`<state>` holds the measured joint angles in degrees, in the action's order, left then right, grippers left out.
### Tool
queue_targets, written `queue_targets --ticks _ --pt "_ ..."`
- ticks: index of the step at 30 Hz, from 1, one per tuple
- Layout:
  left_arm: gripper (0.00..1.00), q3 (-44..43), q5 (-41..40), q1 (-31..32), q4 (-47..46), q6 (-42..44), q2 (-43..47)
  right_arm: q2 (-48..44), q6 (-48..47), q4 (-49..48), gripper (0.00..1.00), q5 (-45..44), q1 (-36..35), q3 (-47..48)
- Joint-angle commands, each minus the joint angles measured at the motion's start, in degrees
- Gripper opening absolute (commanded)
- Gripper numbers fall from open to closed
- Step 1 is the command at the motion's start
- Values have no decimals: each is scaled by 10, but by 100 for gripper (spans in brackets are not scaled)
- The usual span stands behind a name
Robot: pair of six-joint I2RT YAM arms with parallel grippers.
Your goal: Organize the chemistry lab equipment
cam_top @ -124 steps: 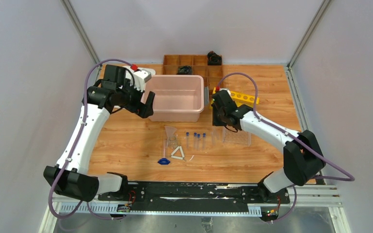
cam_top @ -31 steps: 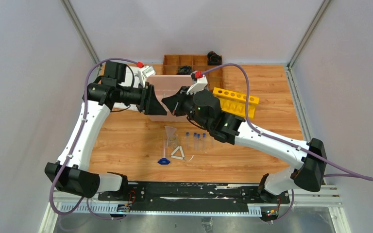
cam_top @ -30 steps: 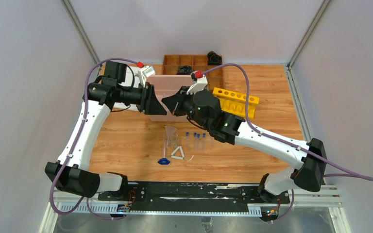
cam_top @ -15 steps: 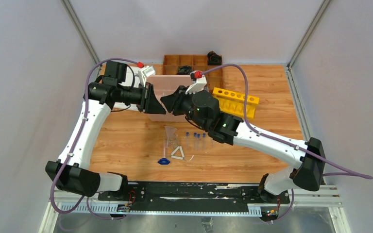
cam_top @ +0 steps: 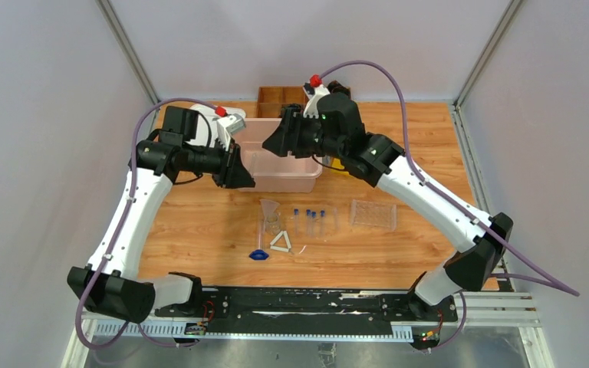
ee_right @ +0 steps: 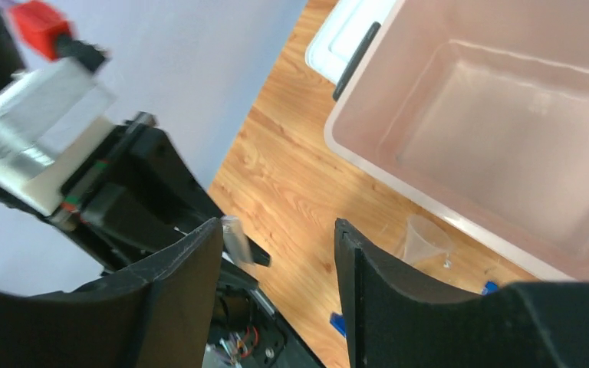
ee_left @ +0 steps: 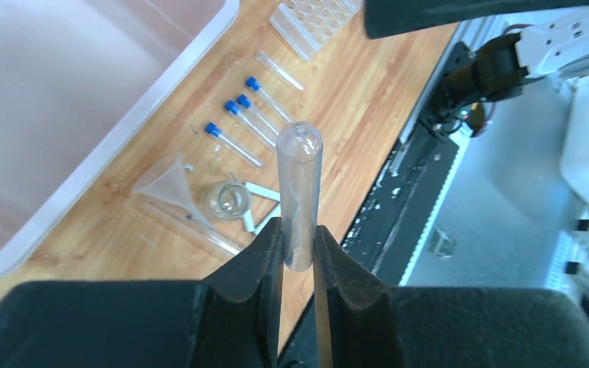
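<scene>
My left gripper (ee_left: 297, 239) is shut on a clear uncapped tube (ee_left: 299, 172), which sticks out past the fingers above the table; it hovers at the pink bin's front left corner (cam_top: 239, 173). My right gripper (ee_right: 278, 257) stands open and empty above the bin (cam_top: 274, 140), and that tube (ee_right: 235, 236) shows beside its left finger. On the table lie several blue-capped tubes (cam_top: 310, 218) (ee_left: 244, 115), a glass funnel (cam_top: 268, 210) (ee_left: 170, 180), a white triangle (cam_top: 280, 241), a tiny blue piece (cam_top: 258, 254) and the clear tube rack (cam_top: 373, 215) (ee_left: 314, 15).
The pink bin (cam_top: 287, 182) (ee_left: 146, 115) (ee_right: 368, 146) sits behind the loose items. A wooden compartment tray (cam_top: 276, 95) stands at the back. A bit of a yellow rack (cam_top: 337, 164) shows behind the right arm. Another uncapped tube (ee_left: 278, 70) lies near the clear rack.
The right gripper has opened and pulled back and up over the bin, leaving the clear tube in the left gripper, which has closed on it. The clear rack is uncovered again.
</scene>
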<state>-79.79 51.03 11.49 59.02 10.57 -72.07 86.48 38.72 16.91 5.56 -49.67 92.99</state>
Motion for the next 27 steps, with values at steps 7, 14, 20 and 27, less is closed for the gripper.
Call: queue_targets --ticks 7,14,20,27 --pt "5 28 -57 7 -2 93 52 43 -17 64 59 210 18 55" --pt "5 44 -62 14 -2 97 52 77 -4 58 60 220 11 86" --pt "5 42 -64 15 -2 96 50 112 -15 94 56 214 4 120" --pt "5 45 -64 15 -2 97 51 131 -25 107 43 200 -6 139"
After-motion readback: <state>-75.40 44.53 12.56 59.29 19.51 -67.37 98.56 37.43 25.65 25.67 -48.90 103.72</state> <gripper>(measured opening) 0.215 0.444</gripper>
